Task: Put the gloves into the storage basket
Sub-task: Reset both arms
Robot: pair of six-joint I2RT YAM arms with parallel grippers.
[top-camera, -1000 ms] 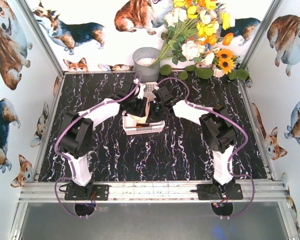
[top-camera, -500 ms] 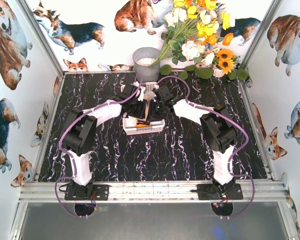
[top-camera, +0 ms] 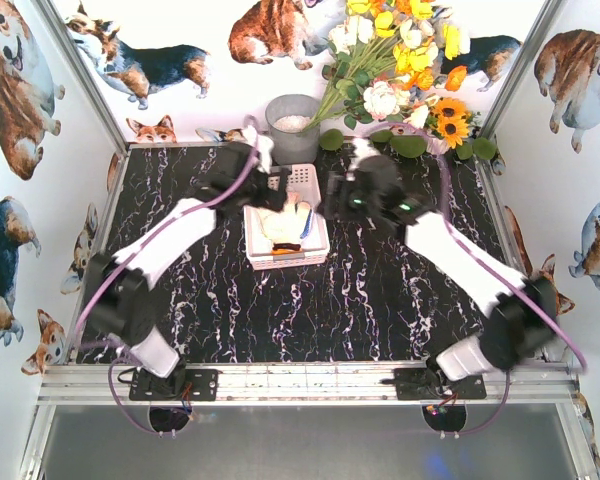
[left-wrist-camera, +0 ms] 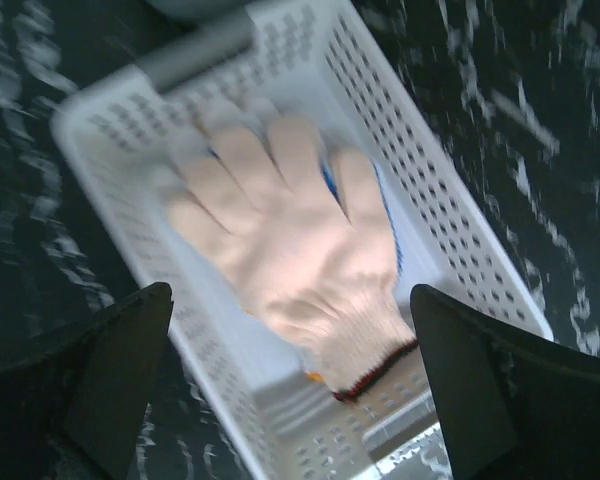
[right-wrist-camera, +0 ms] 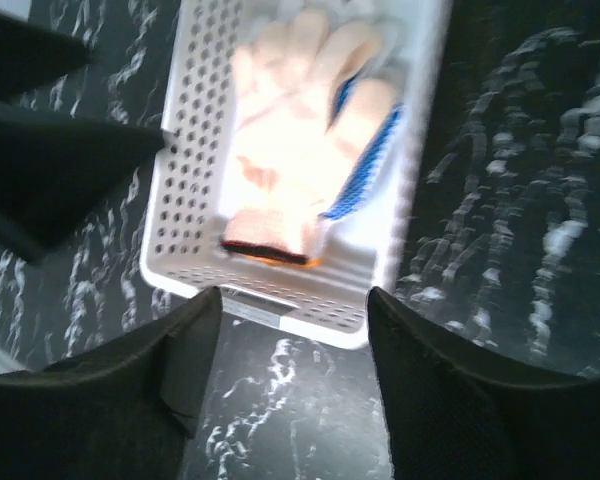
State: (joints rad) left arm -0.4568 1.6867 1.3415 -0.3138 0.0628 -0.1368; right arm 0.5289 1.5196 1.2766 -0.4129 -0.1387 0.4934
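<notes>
Bright, even light is falling from above in the top view, leaving almost no shadows on the table (top-camera: 380, 290), though my arms (top-camera: 170, 245) are smearing slightly. Both wrist views are blurring with motion: the gloves (left-wrist-camera: 300, 230) and the storage basket (left-wrist-camera: 435, 200) are looking soft, the table's white veins are streaking, and my own fingers (left-wrist-camera: 110, 370) are showing as dark, unfocused shapes.

There is one storage basket (top-camera: 288, 258) on the one worktop (top-camera: 380, 300). In it I can count two gloves (top-camera: 285, 222): one cream glove (left-wrist-camera: 300, 240) on top and one blue-edged glove (right-wrist-camera: 365, 165) under it. A bit of orange (right-wrist-camera: 280, 262) may be a third; I cannot tell. There is one grey bucket (top-camera: 293, 125), one bunch of flowers (top-camera: 395, 60) and two arms. Each has one pincer: the left pincer (left-wrist-camera: 290, 300) and the right pincer (right-wrist-camera: 292, 300).
</notes>
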